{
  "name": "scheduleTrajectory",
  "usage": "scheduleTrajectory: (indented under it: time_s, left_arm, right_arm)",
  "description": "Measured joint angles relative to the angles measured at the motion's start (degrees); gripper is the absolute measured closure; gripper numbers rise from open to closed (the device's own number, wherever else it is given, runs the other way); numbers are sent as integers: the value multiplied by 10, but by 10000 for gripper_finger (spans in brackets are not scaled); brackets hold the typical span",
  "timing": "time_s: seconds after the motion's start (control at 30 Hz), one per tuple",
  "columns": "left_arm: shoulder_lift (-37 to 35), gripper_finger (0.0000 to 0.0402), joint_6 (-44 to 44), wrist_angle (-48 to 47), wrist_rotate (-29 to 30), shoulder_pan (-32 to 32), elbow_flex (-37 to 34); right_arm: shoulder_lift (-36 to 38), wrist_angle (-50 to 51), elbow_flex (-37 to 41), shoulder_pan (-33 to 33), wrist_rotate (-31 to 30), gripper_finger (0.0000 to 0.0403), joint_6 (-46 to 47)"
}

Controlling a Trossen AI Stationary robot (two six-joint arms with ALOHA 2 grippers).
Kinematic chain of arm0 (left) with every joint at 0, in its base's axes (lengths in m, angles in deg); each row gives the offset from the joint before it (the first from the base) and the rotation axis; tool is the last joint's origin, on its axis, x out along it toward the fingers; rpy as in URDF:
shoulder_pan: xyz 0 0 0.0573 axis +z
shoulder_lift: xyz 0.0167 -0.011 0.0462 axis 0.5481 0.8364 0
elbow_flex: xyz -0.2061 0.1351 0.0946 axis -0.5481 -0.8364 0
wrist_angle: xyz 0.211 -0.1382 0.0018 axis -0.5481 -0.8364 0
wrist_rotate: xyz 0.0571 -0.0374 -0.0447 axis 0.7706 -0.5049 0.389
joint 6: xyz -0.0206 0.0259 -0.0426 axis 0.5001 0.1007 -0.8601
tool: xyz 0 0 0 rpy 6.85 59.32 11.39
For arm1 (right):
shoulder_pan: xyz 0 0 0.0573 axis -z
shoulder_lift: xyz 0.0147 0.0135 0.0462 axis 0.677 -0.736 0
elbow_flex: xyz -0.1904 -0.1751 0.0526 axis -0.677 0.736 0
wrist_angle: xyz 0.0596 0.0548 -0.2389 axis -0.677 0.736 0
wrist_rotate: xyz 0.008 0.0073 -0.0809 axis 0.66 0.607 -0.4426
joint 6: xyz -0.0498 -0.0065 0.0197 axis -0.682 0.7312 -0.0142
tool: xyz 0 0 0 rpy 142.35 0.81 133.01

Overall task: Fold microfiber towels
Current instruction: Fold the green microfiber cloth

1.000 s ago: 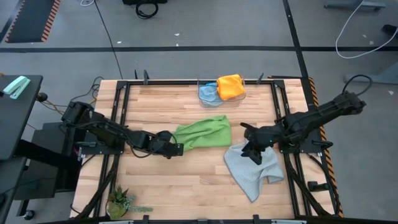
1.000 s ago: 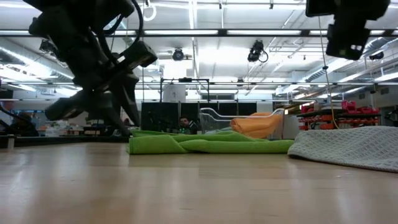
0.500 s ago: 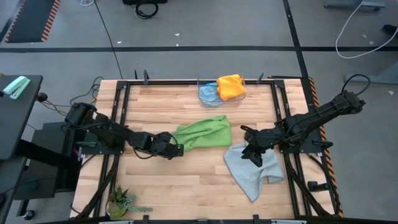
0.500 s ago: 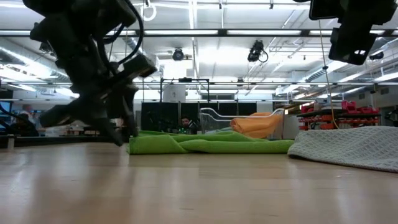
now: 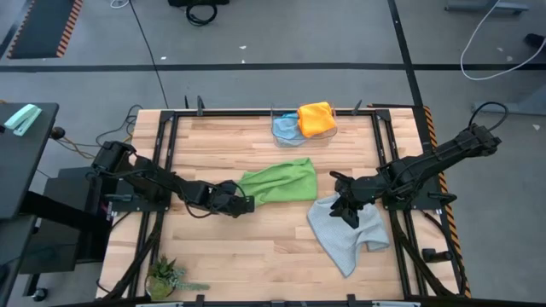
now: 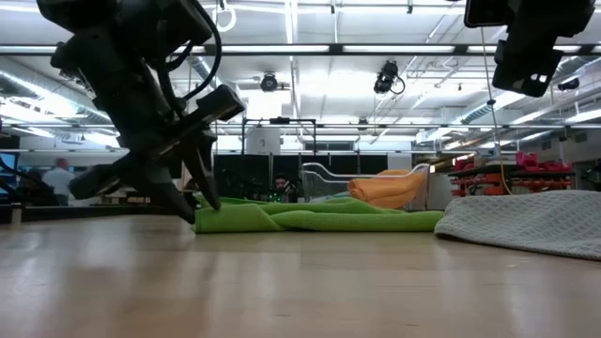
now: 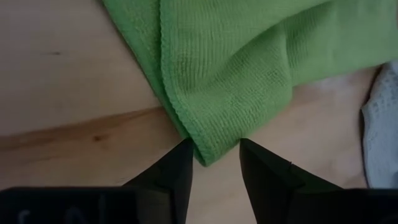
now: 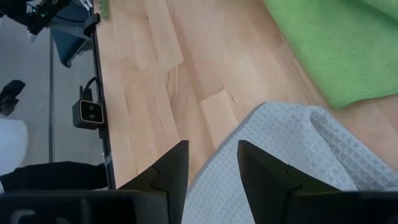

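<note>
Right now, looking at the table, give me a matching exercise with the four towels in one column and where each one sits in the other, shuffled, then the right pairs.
Things:
1. green towel
2. grey towel
3. orange towel
4. blue towel

Places:
A. in the clear bin at the far edge, on top
B. under the right gripper, crumpled
C. mid-table, its corner between the left gripper's open fingers
D. in the clear bin, partly under another towel

Pairs: 1-C, 2-B, 3-A, 4-D
</note>
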Motion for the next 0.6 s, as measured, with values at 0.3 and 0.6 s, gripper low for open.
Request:
scheduleTrajectory:
  time_s: [0.3, 0.6]
  left_arm:
    - [24, 270, 10, 45, 3, 7, 1]
    - [23, 286, 46, 56, 20, 12, 2]
  right_arm:
    - [-6, 5, 5, 24, -36, 259, 0]
    - [-13, -54, 87, 137, 41, 259, 86]
